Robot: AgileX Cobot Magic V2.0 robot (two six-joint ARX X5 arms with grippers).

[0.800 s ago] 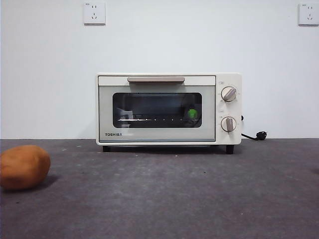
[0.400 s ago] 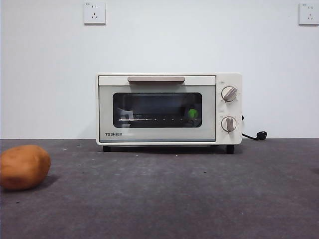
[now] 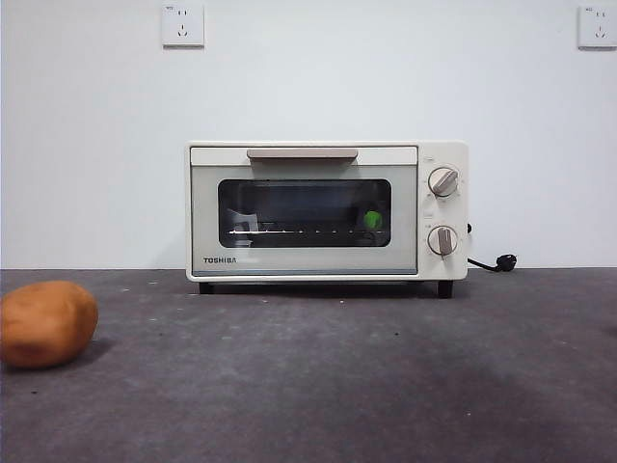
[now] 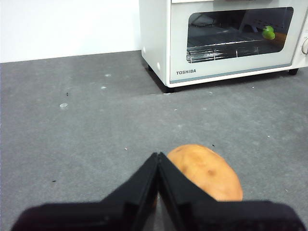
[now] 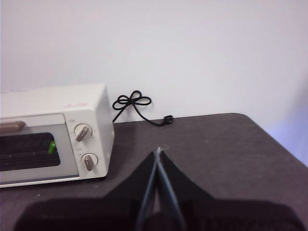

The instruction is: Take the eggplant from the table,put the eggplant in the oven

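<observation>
The oven (image 3: 326,211) sits at the middle of the front view, pushed back against the white wall, with its door shut and the beige bar handle (image 3: 302,153) running along the top of the door. Through the dark glass window I can make out the eggplant (image 3: 372,220) inside, at the right end of the wire rack: only its bright green stem cap shows clearly, and the purple body is lost in the dark interior. The two round knobs (image 3: 442,211) are stacked on the oven's right panel, and a black power cord (image 3: 492,262) trails out from behind it toward the right of the frame, lying on the desk (image 3: 337,386).

At the lower left of the front view a rounded orange-brown potato (image 3: 46,323) rests on the grey desk, well apart from the oven. Two white wall sockets (image 3: 183,26) sit in the upper corners of that view.

Neither arm shows in the front view. In the left wrist view the left end effector (image 4: 158,159) has its black jaws pressed together with nothing between them, and the potato lies just beside their tips. In the right wrist view the right end effector (image 5: 158,153) is likewise closed and empty, hanging over bare desk off to the knob side of the oven.
</observation>
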